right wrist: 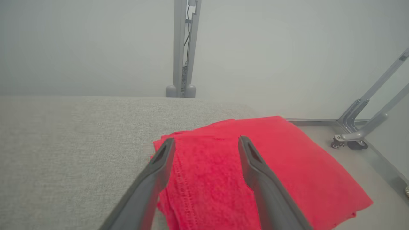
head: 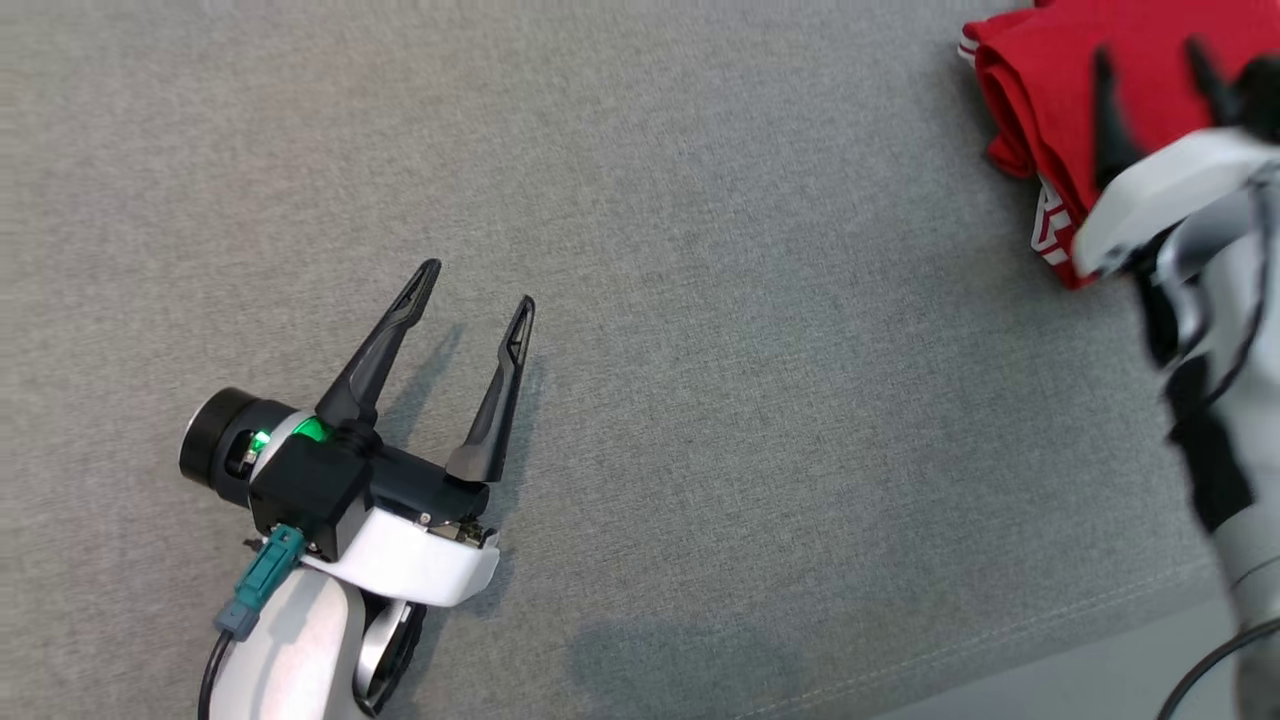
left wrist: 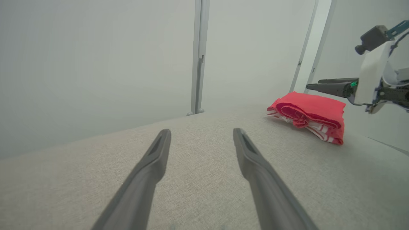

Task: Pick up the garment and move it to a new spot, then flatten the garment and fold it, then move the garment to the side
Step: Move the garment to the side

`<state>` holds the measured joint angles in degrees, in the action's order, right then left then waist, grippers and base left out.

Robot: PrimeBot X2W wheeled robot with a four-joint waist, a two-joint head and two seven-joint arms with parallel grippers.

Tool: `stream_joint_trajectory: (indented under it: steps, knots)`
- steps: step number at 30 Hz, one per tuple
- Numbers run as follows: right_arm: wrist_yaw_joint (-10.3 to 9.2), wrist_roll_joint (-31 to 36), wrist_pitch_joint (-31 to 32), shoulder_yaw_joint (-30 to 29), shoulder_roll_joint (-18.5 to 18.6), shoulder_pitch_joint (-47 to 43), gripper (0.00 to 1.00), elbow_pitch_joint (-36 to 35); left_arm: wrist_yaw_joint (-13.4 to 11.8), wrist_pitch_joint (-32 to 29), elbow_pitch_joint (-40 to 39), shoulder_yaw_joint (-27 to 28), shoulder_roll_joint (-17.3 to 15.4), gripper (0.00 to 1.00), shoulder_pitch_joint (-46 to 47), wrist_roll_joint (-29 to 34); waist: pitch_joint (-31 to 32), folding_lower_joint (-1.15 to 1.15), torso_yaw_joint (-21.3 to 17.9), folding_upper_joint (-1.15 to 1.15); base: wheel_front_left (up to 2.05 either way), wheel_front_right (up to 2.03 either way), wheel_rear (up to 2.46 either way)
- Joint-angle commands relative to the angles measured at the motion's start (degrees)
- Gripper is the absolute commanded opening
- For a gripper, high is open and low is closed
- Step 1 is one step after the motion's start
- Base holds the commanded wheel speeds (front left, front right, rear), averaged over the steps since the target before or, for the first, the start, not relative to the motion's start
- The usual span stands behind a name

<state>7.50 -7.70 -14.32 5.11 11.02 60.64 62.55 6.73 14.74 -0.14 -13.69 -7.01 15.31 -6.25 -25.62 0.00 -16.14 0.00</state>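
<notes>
Garment of folded red cloth (head: 1040, 90) looks soft, floppy; pinch its rolled edge. Right pincer (head: 1148, 50) gapes over it, left pincer (head: 478, 283) gapes well apart.

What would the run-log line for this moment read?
garment: folded, far right of grey surface | left gripper: open, over bare surface | right gripper: open, above garment, nothing held

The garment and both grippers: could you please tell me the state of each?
garment: folded into a compact stack, lying unheld on the grey surface.
left gripper: open, empty, over bare surface away from the garment.
right gripper: open, empty, fingers above the garment.
</notes>
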Motion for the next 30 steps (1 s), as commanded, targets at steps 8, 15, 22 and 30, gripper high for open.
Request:
stream_joint_trajectory:
  steps: [8,15,22,30]
  knots:
    - [-0.01,1.18,-0.67,1.28,-6.26,-13.4,1.0,-12.78,-2.43,0.26,0.67,4.95,2.41,1.0,-2.54,-3.25,6.06,0.0,3.94,0.0,0.0,0.0,0.0]
    - [-0.01,-0.77,-0.67,2.81,-7.61,-24.72,1.0,-25.82,-4.46,0.26,2.69,9.12,3.66,1.0,-5.11,-6.62,11.84,0.0,7.12,0.0,0.0,0.0,0.0]
    - [-0.01,-1.75,-0.67,3.51,-7.55,-35.31,1.0,-36.39,-4.51,0.26,2.74,12.02,3.96,1.0,-8.26,-7.39,18.04,0.0,9.78,0.0,0.0,0.0,0.0]
    - [-0.01,-3.15,-0.68,3.05,-5.84,-44.73,1.0,-45.81,-3.87,0.26,2.18,13.64,4.1,1.0,-12.95,-8.26,24.13,0.0,10.96,0.0,0.0,0.0,0.0]
